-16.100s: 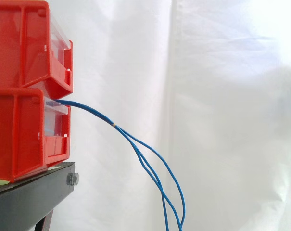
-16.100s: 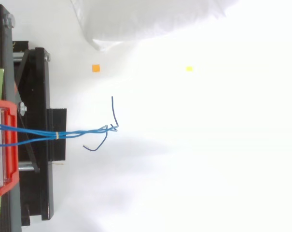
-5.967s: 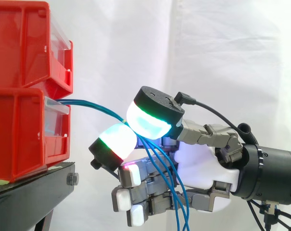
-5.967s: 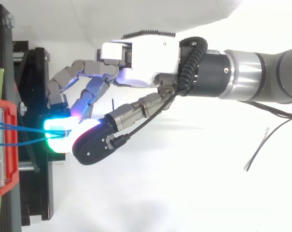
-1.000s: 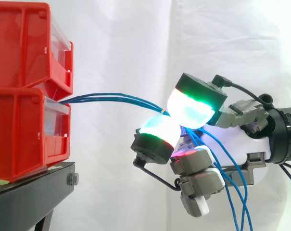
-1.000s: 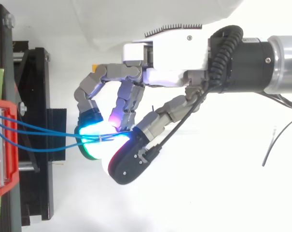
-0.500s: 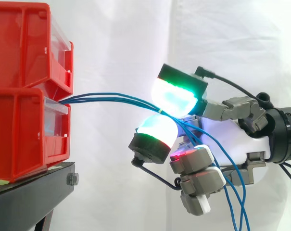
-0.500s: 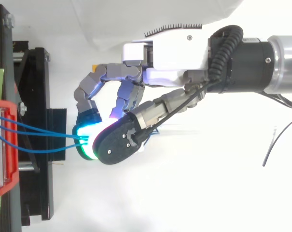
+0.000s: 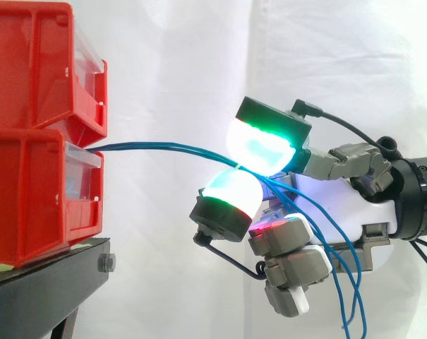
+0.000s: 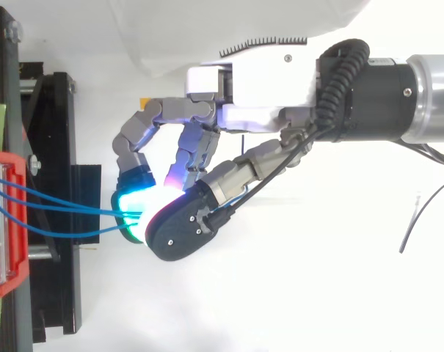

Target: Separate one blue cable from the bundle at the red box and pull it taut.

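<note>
The blue cables leave the lip of the lower red box and run toward 3 o'clock in the side view, nearly level at first and then sloping down, to the hand. There two thick rounded pads, glowing cyan-white with green rims and black caps, close on the strands from 12 and 6 o'clock, right at a small pale tie. The hand grasps the cables in that pinch, and its other fingers curl underneath.

Past the pinch the loose ends drop toward 5 o'clock across the white palm. From above, three thin strands fan out at the box and meet at the pads, so I judge the whole bundle is held — no single cable is separated yet.

The cables look thin, smooth and limp. The box is glossy hard plastic with a clear front, and it sits on a matte black stand.
</note>
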